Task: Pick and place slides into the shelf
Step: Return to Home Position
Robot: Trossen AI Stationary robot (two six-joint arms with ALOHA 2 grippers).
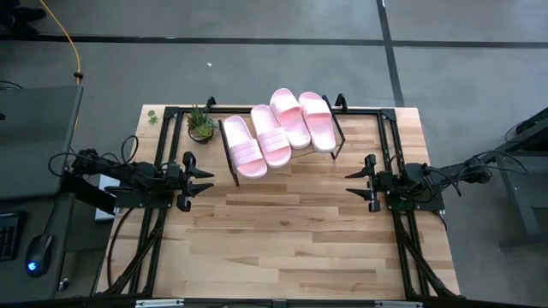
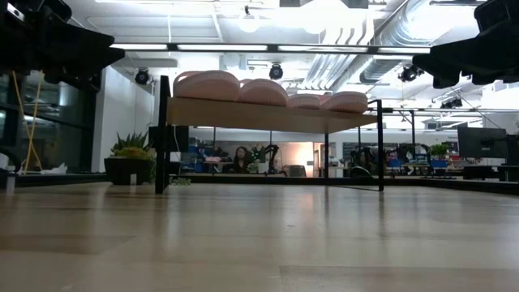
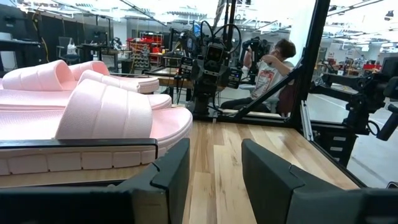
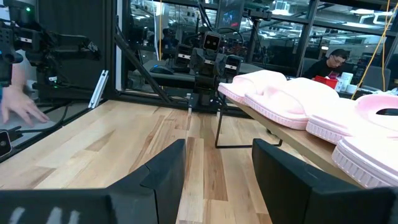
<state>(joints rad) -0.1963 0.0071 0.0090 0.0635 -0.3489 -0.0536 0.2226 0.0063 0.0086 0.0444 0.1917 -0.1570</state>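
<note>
Slides, four pale pink slip-on sandals with wide straps, all lie side by side on the shelf, a slanted light-wood board in a thin black metal frame at the far middle of the pale butcher-block tabletop. None lies on the tabletop. A small potted green plant stands just left of the shelf. The left gripper hangs at the left side of the table and the right gripper at the right side, both nearer than the shelf, apart from it and pointing inward. Each has its jaws spread apart with nothing between them. Placing appears complete, and the step in hand is judged to be the arms' return to rest. The next move calls for no grasp, only parking both arms clear of the black frame.
</note>
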